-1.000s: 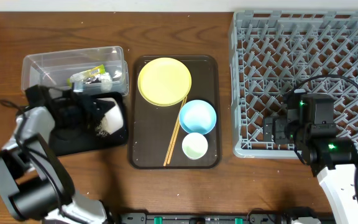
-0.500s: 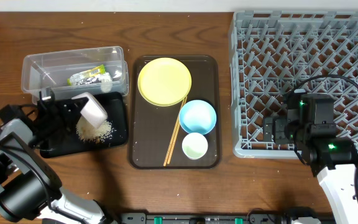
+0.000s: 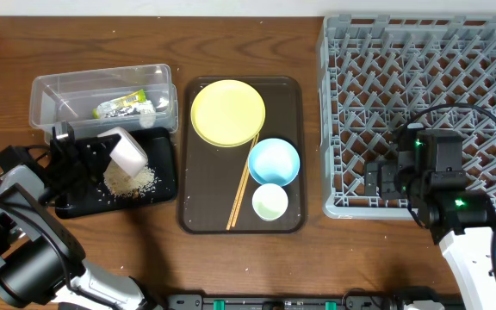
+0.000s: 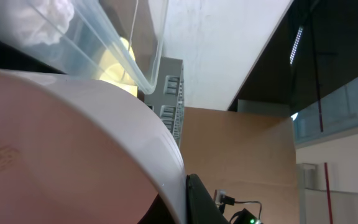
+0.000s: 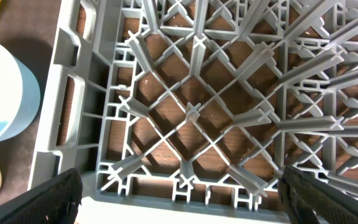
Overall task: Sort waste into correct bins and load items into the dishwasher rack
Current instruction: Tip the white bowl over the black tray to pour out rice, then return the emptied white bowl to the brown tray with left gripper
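we judge the waste-sorting step to be in hand, at the emptying of the white bowl (image 3: 129,151). the left fingers (image 4: 199,200) look clamped on its rim, which fills the left wrist view, and they hold it tipped on its side over the black tray (image 3: 164,200). the rice (image 3: 133,181) lies in a loose heap just under the bowl's mouth, with stray grains around it. the next move, as we see it, calls for carrying this bowl across the brown serving tray (image 3: 198,198) to the dishwasher rack (image 3: 420,77) and setting it between the pegs, perhaps with a handover, since the rack sits well apart on the far side of the surface (image 3: 231,34). the right fingers (image 5: 48,199) are spread wide apart and hold nothing, hovering over the rack's near left corner, so they seem ready for loading. counting, we find two bins side by side: one clear tub (image 3: 58,90) and the one black tray. the tub holds one green-and-yellow wrapper (image 3: 120,104) and one white scrap (image 3: 151,105). on the serving tray we count one yellow plate (image 3: 227,112), one light blue bowl (image 3: 274,161), one pale cup (image 3: 270,201) and one pair of chopsticks (image 3: 243,189) lying slantwise beside the blue bowl. that makes two bowls in all. there is one rack, and we see nothing loaded in it yet, so the loading part appears not begun.
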Motion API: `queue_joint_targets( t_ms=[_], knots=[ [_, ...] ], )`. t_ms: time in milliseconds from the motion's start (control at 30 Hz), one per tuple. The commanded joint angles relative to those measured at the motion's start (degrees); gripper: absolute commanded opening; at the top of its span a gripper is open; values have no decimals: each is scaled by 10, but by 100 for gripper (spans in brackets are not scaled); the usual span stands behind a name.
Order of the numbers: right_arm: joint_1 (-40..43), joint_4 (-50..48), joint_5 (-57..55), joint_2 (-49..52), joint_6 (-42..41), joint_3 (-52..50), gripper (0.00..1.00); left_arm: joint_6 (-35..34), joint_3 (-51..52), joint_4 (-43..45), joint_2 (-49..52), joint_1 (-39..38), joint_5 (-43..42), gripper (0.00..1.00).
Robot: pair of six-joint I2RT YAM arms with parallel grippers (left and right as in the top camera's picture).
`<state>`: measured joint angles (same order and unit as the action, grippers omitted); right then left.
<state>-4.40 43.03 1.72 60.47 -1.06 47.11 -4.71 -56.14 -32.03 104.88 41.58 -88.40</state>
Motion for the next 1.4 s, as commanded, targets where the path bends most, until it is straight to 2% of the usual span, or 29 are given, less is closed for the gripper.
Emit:
queue_joint_targets(
  t_ms=[0, 100, 167, 233, 300, 367, 467, 633, 667, 700, 1000, 1167, 1367],
  knots=[
    [-1, 1, 2, -3, -6, 12, 99, -3, -13, 21, -1, 2, 19, 6],
    [-1, 1, 2, -3, -6, 12, 99, -63, -13, 28, -1, 2, 105, 6],
    [-1, 1, 2, -3, -6, 12, 99, -97, -13, 34, -1, 2, 121, 6],
    [-1, 1, 2, -3, -6, 12, 99, -101, -13, 45, -1, 2, 75, 6],
    [-1, 1, 2, -3, -6, 12, 99, -71, -14, 65, -1, 1, -17, 6],
    [-1, 1, 2, -3, -6, 12, 99, -39, -14, 72, -8, -3, -17, 6],
    [-1, 1, 2, -3, -6, 12, 99, -41, -14, 84, -10, -3, 7, 6],
    [-1, 1, 2, -3, -6, 12, 99, -122, -14, 84, -9, -3, 74, 9],
    [-1, 1, 2, -3, -6, 12, 99, -132, -14, 84, -9, -3, 60, 6],
    [-1, 1, 2, -3, -6, 12, 99, -118, -15, 104, -10, -6, -18, 6],
    [-1, 2, 2, -3, -6, 12, 99, -110, -15, 107, -73, -53, -12, 6],
    [-1, 1, 2, -3, -6, 12, 99, -110, -15, 84, -148, -121, 89, 6],
    [-1, 1, 2, -3, -6, 12, 99, -110, -15, 42, -217, -274, 288, 6]
  ],
)
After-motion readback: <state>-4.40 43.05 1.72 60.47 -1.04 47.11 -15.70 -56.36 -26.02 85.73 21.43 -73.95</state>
